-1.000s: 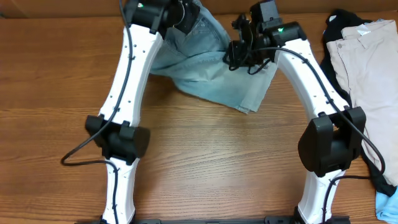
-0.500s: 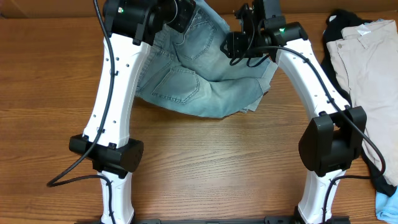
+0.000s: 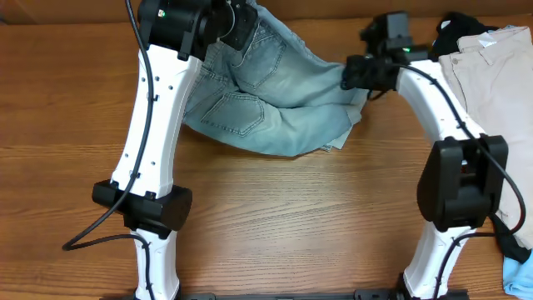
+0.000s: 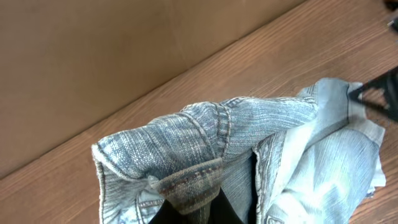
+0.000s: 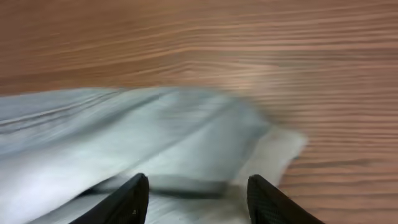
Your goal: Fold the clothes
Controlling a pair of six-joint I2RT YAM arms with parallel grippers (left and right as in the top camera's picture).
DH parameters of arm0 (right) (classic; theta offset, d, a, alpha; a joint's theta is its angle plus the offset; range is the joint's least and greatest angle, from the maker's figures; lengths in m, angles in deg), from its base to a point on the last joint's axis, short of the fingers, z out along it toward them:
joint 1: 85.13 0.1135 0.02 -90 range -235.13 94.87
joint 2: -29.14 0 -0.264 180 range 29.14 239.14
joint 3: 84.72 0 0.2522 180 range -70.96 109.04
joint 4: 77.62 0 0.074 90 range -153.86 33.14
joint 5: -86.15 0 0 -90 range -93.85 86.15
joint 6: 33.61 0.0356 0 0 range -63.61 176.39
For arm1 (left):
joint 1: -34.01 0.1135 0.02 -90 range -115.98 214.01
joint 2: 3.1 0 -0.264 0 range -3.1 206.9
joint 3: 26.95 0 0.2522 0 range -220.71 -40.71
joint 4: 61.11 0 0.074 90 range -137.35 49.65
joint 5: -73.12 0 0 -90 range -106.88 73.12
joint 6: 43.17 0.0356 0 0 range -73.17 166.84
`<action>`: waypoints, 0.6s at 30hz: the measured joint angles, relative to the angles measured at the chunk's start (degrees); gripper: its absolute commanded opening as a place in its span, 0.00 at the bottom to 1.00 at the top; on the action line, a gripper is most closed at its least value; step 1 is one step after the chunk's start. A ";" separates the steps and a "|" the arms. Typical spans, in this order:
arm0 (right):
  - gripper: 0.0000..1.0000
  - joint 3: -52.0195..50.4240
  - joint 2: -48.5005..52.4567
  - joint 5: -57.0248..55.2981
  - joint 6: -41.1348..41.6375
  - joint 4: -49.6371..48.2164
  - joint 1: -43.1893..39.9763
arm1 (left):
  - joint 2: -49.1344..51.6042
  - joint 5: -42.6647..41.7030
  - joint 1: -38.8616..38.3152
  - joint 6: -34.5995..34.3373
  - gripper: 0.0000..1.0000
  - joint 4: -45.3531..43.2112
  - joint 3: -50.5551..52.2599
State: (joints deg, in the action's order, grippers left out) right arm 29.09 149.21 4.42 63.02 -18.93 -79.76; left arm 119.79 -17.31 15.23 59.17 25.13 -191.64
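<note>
Right tool (image 5: 198, 198) is swinging out to the right since a second ago, fingers spread, gripping nothing. Left tool (image 4: 188, 210) is pinching a thick stitched edge of the shorts (image 3: 275, 104) and holding them half-raised over the bench (image 3: 291, 217) at the back. The denim is looking soft but weighty, and the seams are likely offering the firmest hold.

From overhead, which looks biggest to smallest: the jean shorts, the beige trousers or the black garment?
1. Tied for largest: the shorts and the trousers look about alike. The trousers run off the frame, so I won't rank them.
2. Smallest: the black garment, mostly hidden under the trousers.
</note>
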 measured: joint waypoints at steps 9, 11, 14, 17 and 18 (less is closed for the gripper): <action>0.55 -6.93 0.92 0.66 0.85 -9.49 -6.05 | 0.00 0.28 0.00 -0.20 0.04 1.07 0.00; 0.54 -6.95 2.08 0.96 1.01 -11.23 -6.23 | 0.00 0.28 0.00 -0.22 0.04 1.44 0.00; 0.54 -6.95 4.79 1.88 1.53 -13.66 -6.23 | 0.00 0.31 0.00 -0.24 0.04 1.81 0.00; 0.54 -7.02 7.65 3.02 2.16 -15.02 -6.23 | 0.00 0.28 0.00 -0.24 0.04 2.60 0.00; 0.54 -7.08 8.61 3.39 2.43 -15.67 -6.23 | 0.00 0.31 0.00 -0.22 0.04 2.95 0.00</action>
State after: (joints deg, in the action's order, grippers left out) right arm 22.01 157.82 7.81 65.45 -34.60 -85.99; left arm 119.79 -17.00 15.23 58.95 28.09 -191.64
